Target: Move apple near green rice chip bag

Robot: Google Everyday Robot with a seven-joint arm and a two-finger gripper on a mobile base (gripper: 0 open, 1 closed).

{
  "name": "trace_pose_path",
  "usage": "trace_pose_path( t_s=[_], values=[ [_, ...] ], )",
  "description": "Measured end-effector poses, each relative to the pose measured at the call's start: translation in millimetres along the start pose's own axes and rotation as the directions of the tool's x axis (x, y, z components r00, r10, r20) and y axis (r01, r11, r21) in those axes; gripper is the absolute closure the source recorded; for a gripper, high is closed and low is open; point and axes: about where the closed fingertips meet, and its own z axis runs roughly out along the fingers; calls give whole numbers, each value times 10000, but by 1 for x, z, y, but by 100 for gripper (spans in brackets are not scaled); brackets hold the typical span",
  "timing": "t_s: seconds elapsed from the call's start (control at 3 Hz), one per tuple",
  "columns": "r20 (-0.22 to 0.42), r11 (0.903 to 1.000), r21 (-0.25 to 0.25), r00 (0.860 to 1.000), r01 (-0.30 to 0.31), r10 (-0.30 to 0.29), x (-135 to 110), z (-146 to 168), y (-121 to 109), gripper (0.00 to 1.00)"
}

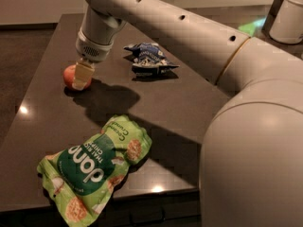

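Observation:
The apple [69, 74], small and red-orange, lies on the dark table [42, 122] at the far left. My gripper [81, 75] reaches down from the big white arm and sits right at the apple's right side, covering part of it. The green rice chip bag [92, 167], lime green with a dark green oval and white lettering, lies crumpled at the table's front left edge, well in front of the apple and apart from it.
A smaller dark blue and white bag [149, 60] lies at the back middle of the table, right of the gripper. My white arm and body [246, 126] fill the right side. The table's front edge [156, 193] runs just behind the green bag's lower end.

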Motion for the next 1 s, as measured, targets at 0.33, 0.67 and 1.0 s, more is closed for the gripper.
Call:
trace_pose_path(
  t_s=[0.33,0.67,1.0],
  values=[
    [170,9999,-129,9999,37,-35,-2,-4,6,64],
    [360,9997,-201,9993,141,-134,-1,-11,12,87],
    [513,9991,-278,9982,310,-295,9,-24,18,100]
  ],
)
